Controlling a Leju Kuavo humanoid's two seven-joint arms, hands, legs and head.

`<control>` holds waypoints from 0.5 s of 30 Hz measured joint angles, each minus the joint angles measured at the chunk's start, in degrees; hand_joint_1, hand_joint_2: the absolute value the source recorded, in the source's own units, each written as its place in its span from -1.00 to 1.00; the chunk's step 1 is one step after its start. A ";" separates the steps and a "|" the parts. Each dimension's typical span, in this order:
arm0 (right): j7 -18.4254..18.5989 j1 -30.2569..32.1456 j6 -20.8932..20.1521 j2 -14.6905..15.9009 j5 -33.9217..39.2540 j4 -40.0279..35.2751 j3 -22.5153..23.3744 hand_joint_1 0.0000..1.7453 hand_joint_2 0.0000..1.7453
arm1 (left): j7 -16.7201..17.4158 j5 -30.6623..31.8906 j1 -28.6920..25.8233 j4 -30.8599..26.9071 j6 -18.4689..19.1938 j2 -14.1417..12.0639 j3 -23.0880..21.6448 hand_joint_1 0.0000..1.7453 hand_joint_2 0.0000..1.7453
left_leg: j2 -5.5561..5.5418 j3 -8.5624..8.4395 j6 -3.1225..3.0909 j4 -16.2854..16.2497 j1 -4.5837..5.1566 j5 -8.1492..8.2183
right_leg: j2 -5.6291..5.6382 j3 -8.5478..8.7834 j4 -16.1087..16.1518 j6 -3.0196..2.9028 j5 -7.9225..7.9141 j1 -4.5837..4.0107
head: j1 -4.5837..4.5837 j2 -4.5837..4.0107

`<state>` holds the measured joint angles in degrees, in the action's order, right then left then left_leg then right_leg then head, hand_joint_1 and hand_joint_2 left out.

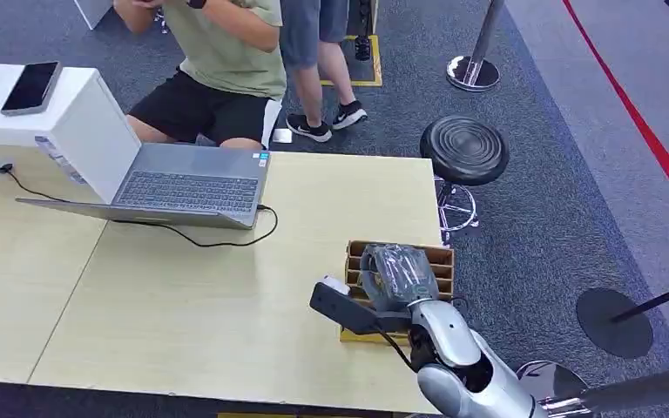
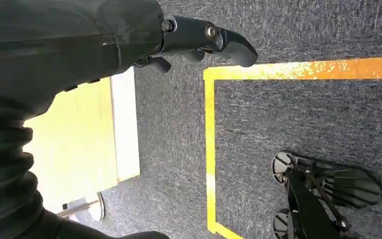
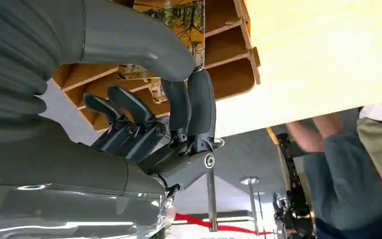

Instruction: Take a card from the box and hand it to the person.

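A brown compartmented box stands at the table's right front edge. My right hand, wrapped in clear plastic, hangs directly over it. In the right wrist view, a card with a yellow and green picture stands in a compartment of the box. The grey thumb lies across its face and the dark fingers curl up to the thumb; whether they pinch the card is unclear. My left hand hangs beside the table with nothing in it. A person sits behind the laptop.
An open laptop with a black cable sits mid-table beside a white box carrying a phone. A black stool stands right of the table. Stanchion bases and a second person's legs are beyond.
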<state>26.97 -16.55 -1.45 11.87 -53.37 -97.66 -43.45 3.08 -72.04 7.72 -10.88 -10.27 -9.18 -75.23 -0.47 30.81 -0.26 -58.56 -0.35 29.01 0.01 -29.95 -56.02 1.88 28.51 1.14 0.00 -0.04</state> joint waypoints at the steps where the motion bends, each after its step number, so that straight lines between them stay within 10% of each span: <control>1: -0.37 0.10 0.66 -0.13 -0.35 -0.04 0.22 0.92 1.00 | 0.00 -0.07 0.00 0.00 0.02 0.00 0.00 -1.00 1.00 | 0.00 0.00 0.00 0.00 0.00 0.00 | 0.00 0.00 0.00 0.00 0.00 0.00 | 0.00 0.00; 15: -4.66 1.63 11.30 -0.28 -0.92 -6.56 5.99 0.92 1.00 | -0.07 -0.28 -0.02 0.00 0.15 0.44 0.02 -1.00 1.00 | 0.01 -0.01 0.00 0.00 0.00 0.00 | 0.00 0.00 0.00 0.00 0.00 0.00 | 0.00 0.00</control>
<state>22.32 -14.92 9.86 11.58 -54.29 -104.21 -37.46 3.02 -72.32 7.70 -10.88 -10.12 -8.74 -75.21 -0.46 30.80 -0.25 -58.56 -0.35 29.01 0.01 -29.95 -56.02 1.88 28.51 1.14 0.00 -0.04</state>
